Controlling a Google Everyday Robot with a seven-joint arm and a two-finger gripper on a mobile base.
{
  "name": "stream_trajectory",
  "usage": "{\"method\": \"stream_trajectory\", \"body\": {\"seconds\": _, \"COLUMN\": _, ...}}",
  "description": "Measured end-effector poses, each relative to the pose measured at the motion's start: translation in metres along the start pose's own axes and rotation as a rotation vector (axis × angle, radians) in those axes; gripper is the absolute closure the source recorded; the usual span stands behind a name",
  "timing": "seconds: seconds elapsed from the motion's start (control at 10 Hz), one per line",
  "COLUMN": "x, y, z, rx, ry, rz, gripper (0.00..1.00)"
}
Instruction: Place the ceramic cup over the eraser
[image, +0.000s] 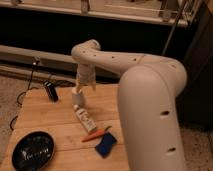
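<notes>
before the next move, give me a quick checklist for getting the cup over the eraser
1. End effector lined up with the cup: not yet, it hangs just above the cup's top but still a little to the right.
2. End effector open: ok.
3. Cup held: not ok, it stands on the table, not lifted.
4. Eraser upright and free: ok, it stands apart from the cup, to its left in the picture.
5. Way from cup to eraser: ok, the bottle lies on the cup's near side, not between them.
6. Which way the cup's mouth faces: cannot tell.
</notes>
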Motion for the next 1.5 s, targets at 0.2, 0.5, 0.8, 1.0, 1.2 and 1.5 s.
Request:
{"method": "stream_trajectory", "body": {"seconds": 0.2, "x": -0.028, "y": 0.015, "z": 0.017, "rx": 0.031, "ry": -0.004, "rz": -0.053, "gripper": 0.35}}
{"method": "stream_trajectory", "body": {"seconds": 0.5, "x": -0.062, "y": 0.034, "z": 0.032, "rx": 0.062, "ry": -0.033, "rz": -0.121, "gripper": 0.35}}
{"method": "stream_trajectory", "body": {"seconds": 0.8, "x": -0.065, "y": 0.026, "z": 0.045, "rx": 0.147, "ry": -0.023, "rz": -0.146, "gripper": 0.35}}
{"method": "stream_trajectory", "body": {"seconds": 1.0, "x": -0.059, "y": 0.008, "z": 0.047, "rx": 0.221, "ry": -0.011, "rz": -0.125, "gripper": 0.35}}
{"method": "stream_trajectory", "body": {"seconds": 1.2, "x": -0.047, "y": 0.002, "z": 0.051, "rx": 0.218, "ry": 0.016, "rz": -0.098, "gripper": 0.35}}
{"method": "stream_trajectory", "body": {"seconds": 1.5, "x": -0.024, "y": 0.009, "z": 0.061, "rx": 0.14, "ry": 0.08, "rz": -0.061, "gripper": 0.38}}
